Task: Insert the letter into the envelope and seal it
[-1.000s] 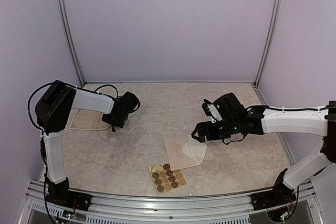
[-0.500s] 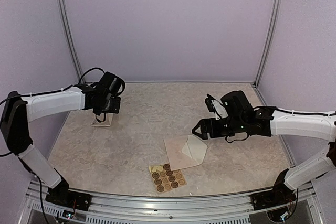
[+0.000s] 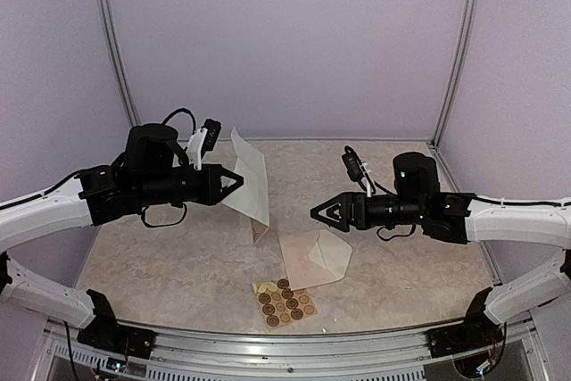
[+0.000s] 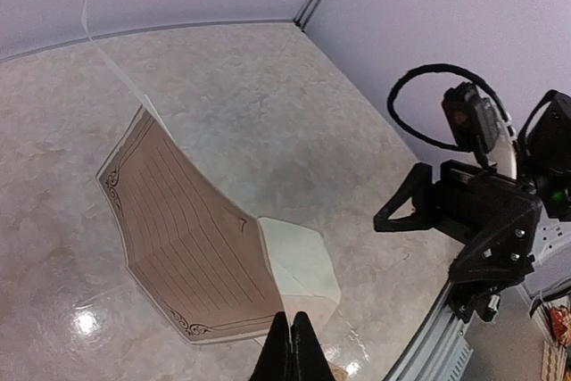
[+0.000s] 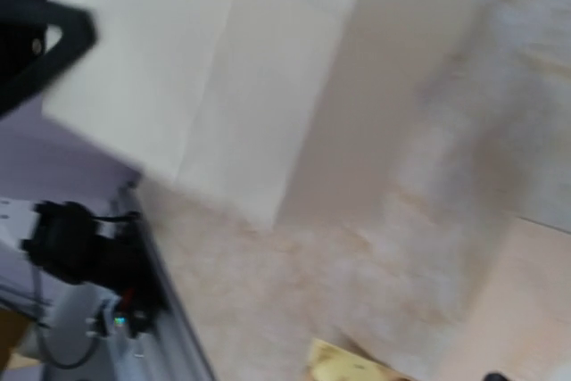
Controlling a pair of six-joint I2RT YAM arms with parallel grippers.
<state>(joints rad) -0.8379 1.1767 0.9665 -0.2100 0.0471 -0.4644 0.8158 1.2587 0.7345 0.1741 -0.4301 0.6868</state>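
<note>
**Fig. Letter in carriage, read from the near edge outward.** Nearest me, just in front of the envelope (image 3: pixel 308 260), lies one tan sticker sheet (image 3: pixel 285 301). It carries round brown stickers, too small for me to count surely. The one envelope lies flat on the table (image 3: pixel 384 176), its whiter part on the side toward the right arm. I see nothing inside it.

Just beyond the envelope, toward its right, hangs the right gripper (image 3: pixel 323 213), jaws spread and empty. Beyond the envelope to its left, the left gripper (image 3: pixel 239 181) has its jaws pressed together on an edge of the one letter (image 3: pixel 252 180). The letter is a creased, ruled sheet with an ornamental border, held up on edge. I cannot tell whether its lower edge touches the table.

I judge the step in hand to be bringing the letter to the envelope; insertion and sealing are not yet done. The next move, as I judge it, calls for handing the letter from the left gripper to the right gripper.

Count: two arms, one letter, one envelope, one sticker sheet.
</note>
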